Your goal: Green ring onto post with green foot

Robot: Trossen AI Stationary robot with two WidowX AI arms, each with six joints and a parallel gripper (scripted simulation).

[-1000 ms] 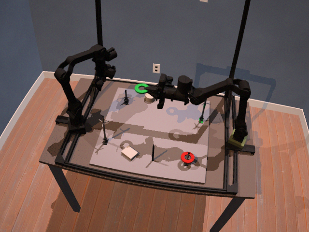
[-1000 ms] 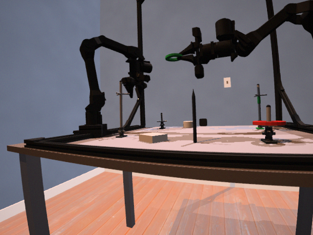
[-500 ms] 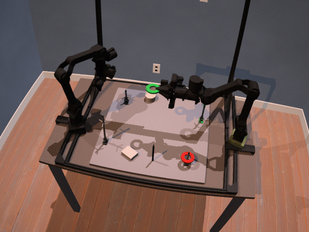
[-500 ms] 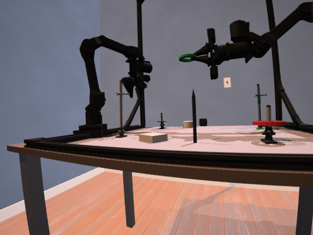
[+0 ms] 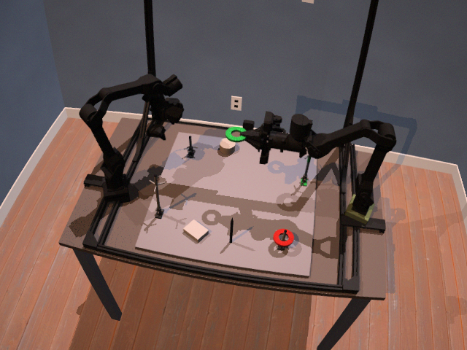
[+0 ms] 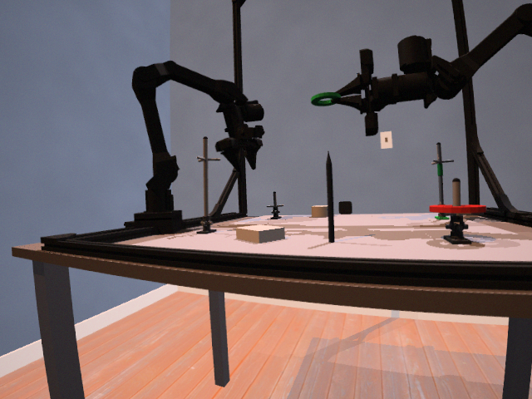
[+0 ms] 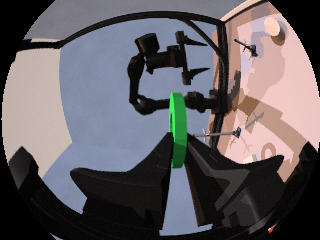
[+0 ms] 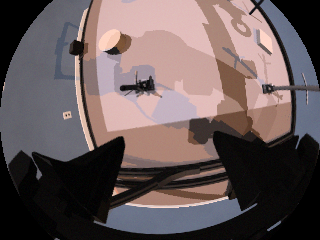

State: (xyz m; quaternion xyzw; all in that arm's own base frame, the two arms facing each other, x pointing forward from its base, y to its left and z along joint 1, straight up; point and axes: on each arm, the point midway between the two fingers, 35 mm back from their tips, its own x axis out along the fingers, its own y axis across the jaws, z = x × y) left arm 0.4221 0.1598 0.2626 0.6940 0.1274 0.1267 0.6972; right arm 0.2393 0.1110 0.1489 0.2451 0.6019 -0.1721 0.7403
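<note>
The green ring [image 5: 236, 130] hangs in the air above the back of the mat, held flat by its edge; it also shows in the exterior view [image 6: 325, 99] and edge-on in the left wrist view [image 7: 176, 130]. My left gripper [image 5: 246, 134] [image 6: 340, 98] [image 7: 176, 137] is shut on it. The post with the green foot [image 5: 305, 171] [image 6: 439, 180] stands at the mat's back right, below and to the right of that arm, apart from the ring. My right gripper [image 5: 156, 130] [image 6: 245, 158] [image 8: 170, 139] is open and empty, high above the mat's back left corner.
A beige cylinder [image 5: 226, 146] sits under the ring. A red ring [image 5: 283, 237] lies on a short post at the front right. A black spike [image 5: 230, 230], a white block [image 5: 195, 230], a tall post [image 5: 157, 195] and a short post [image 5: 190, 146] stand on the mat.
</note>
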